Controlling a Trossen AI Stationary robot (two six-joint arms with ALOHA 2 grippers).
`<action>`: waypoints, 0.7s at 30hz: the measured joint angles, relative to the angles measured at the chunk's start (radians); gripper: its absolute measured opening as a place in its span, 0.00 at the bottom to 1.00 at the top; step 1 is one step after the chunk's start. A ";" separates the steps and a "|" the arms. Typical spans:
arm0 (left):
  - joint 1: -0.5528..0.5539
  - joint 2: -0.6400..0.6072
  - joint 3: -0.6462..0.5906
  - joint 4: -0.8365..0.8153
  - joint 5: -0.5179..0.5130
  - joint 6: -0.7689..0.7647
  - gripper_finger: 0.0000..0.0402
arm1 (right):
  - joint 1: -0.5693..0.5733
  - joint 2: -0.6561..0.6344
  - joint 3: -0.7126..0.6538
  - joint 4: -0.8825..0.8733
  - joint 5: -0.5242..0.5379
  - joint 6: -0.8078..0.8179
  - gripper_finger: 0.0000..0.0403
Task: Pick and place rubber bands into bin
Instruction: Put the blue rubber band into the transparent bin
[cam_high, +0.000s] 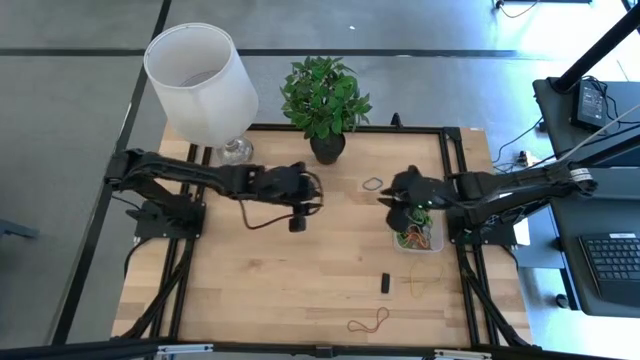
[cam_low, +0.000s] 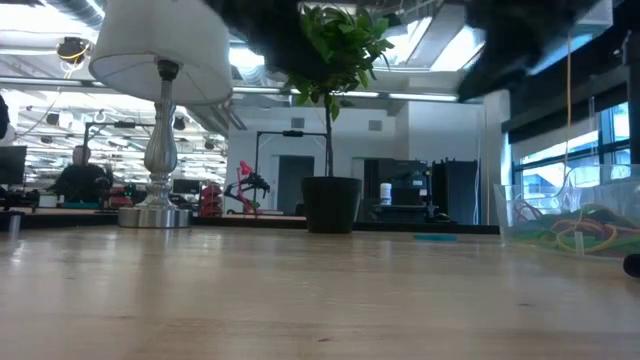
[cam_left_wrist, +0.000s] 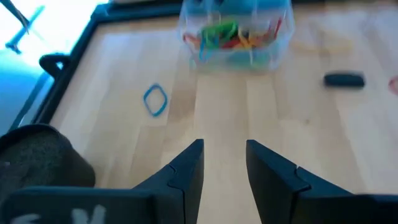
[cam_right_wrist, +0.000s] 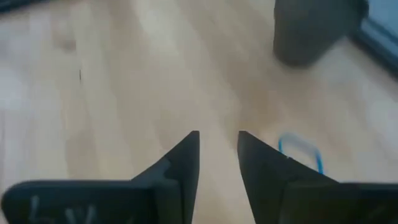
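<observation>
The clear bin (cam_high: 418, 240) stands at the table's right and holds several coloured rubber bands (cam_left_wrist: 233, 36). Loose bands lie flat on the wood: a grey-blue one (cam_high: 373, 184) near the pot, a yellow one (cam_high: 421, 283) and a reddish one (cam_high: 368, 322) toward the near edge. My left gripper (cam_high: 298, 222) hangs open over the table's middle, pointing at the bin, with nothing between its fingers (cam_left_wrist: 186, 171). My right gripper (cam_high: 388, 203) is open and empty, raised just left of the bin, with the grey-blue band (cam_right_wrist: 301, 149) beside its fingers.
A black plant pot (cam_high: 327, 148) and a white lamp (cam_high: 200, 75) stand at the far edge. A small black block (cam_high: 385, 283) lies near the yellow band. A black frame (cam_high: 455, 160) borders the table. Bare wood stretches across the near left.
</observation>
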 joint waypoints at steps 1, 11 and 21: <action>0.000 -0.031 -0.049 0.053 0.001 -0.009 0.28 | -0.009 0.016 0.000 0.052 0.010 -0.025 0.28; 0.000 -0.413 -0.472 0.277 -0.008 -0.130 0.28 | -0.219 0.311 0.176 0.025 -0.020 -0.084 0.46; 0.000 -0.663 -0.598 0.275 -0.009 -0.190 0.28 | -0.418 0.721 0.429 -0.327 -0.316 -0.185 0.45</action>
